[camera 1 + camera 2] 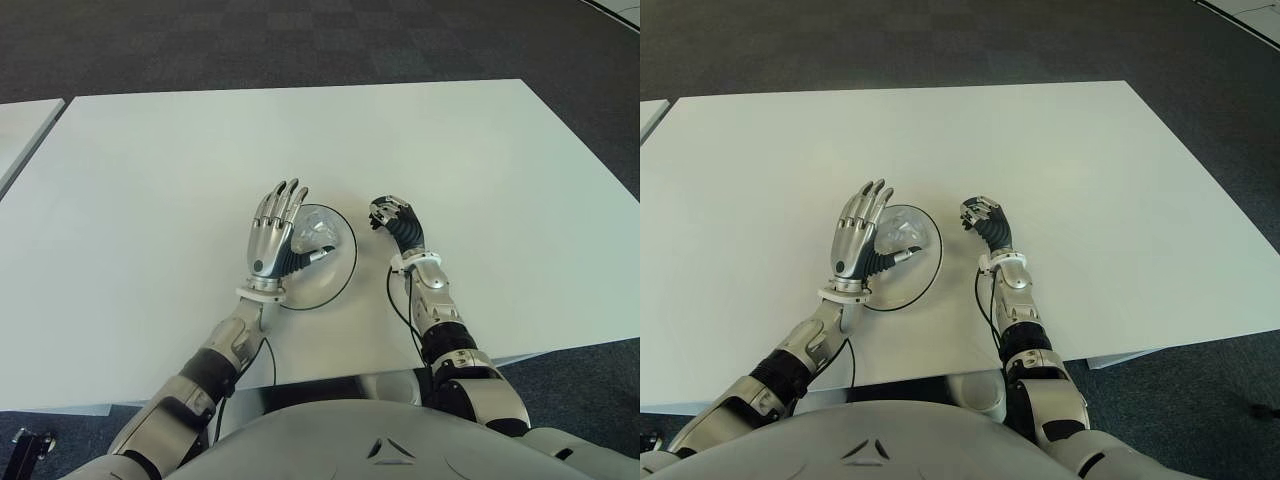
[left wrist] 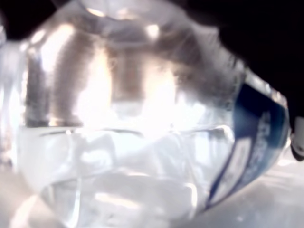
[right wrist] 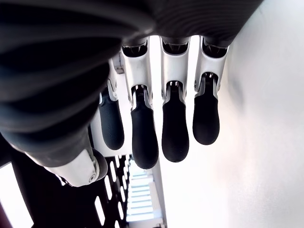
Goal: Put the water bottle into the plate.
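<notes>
Broadly, the white table (image 1: 140,180) carries everything near the middle of its near edge: the plate (image 1: 338,278), round and pale with a thin dark rim, and over it the water bottle (image 1: 312,236), clear and hard to trace. By the eye views the bottle lies on its side inside the plate's rim, and its long axis seems to run roughly across the plate, away from the palm, though its ends cannot be made out. The left hand (image 1: 274,238) stands at the plate's left side, palm toward the bottle, fingers (image 1: 288,196) straight and fanned rather than wrapped; its wrist view is filled by the bottle's clear body and blue label, so the two are very close, perhaps touching. I judge the bottle let go or nearly so, and the coming move a plain retreat leftward. The right hand (image 1: 398,222) shows just beside the plate's right rim, curled, holding nothing.
</notes>
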Available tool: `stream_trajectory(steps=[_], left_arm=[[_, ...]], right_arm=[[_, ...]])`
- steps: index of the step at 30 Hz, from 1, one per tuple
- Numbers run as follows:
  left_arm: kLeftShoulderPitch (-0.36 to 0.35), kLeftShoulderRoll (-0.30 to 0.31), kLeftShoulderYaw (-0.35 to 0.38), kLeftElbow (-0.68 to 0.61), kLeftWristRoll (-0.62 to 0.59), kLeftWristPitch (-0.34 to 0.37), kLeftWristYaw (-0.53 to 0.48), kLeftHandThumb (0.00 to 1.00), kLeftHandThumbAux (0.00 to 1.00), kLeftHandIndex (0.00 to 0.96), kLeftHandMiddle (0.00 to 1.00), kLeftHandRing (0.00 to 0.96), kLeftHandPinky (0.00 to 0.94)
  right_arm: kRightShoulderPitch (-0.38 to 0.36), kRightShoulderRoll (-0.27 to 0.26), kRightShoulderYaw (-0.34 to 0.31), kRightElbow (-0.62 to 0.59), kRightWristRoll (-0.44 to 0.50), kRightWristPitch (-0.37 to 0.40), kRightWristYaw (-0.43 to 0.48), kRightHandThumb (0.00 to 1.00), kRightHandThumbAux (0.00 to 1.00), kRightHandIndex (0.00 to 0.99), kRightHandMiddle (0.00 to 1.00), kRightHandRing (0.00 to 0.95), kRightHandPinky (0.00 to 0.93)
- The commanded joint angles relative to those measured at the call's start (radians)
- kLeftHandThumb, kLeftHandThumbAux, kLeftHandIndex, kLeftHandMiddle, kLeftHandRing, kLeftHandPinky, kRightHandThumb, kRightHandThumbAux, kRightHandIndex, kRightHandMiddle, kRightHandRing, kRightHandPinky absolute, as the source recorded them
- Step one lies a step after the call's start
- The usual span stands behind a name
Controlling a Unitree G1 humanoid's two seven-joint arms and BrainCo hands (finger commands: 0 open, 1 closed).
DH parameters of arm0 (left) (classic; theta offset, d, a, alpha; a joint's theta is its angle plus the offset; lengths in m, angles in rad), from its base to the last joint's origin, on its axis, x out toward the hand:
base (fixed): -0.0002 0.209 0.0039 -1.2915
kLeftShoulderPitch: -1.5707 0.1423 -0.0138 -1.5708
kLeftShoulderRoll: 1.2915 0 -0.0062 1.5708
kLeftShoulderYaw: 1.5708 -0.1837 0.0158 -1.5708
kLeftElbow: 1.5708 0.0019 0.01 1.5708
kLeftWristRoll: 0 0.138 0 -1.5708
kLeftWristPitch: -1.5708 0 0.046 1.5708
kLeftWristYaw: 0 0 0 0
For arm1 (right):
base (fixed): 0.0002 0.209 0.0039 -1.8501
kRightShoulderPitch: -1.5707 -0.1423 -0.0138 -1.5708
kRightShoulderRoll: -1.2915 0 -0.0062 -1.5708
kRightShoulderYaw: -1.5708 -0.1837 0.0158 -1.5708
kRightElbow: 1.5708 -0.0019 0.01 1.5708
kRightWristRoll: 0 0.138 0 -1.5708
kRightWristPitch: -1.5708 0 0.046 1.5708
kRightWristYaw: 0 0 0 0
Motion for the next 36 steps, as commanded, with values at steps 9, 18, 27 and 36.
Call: stream_trajectory(steps=[9, 18, 27, 36], left_arm=[[0.087, 0.059, 0.048, -0.164, -0.057, -0.043, -0.136, 0.0, 0.389, 0.0, 0.0, 0.0, 0.0], [0.123, 0.124, 0.099, -0.297, -0.089, -0.079, -0.28, 0.0, 0.337, 0.0, 0.0, 0.0, 0.0], [0.148, 0.156, 0.137, -0.387, -0.086, -0.072, -0.38, 0.0, 0.318, 0.0, 0.0, 0.0, 0.0], [0.173, 0.15, 0.174, -0.453, -0.088, -0.059, -0.446, 0.0, 0.324, 0.0, 0.0, 0.0, 0.0]], right_arm=[[0.074, 0.006, 0.002, 0.061, -0.007, 0.065, -0.002, 0.702, 0.731, 0.433, 0.641, 0.631, 0.6], [0.075, 0.01, 0.002, 0.044, -0.008, 0.083, -0.016, 0.701, 0.731, 0.431, 0.631, 0.618, 0.597], [0.073, 0.011, 0.006, 0.045, -0.015, 0.084, -0.031, 0.701, 0.731, 0.431, 0.623, 0.608, 0.59], [0.072, 0.014, 0.003, 0.049, -0.012, 0.08, -0.033, 0.703, 0.73, 0.431, 0.622, 0.605, 0.586]])
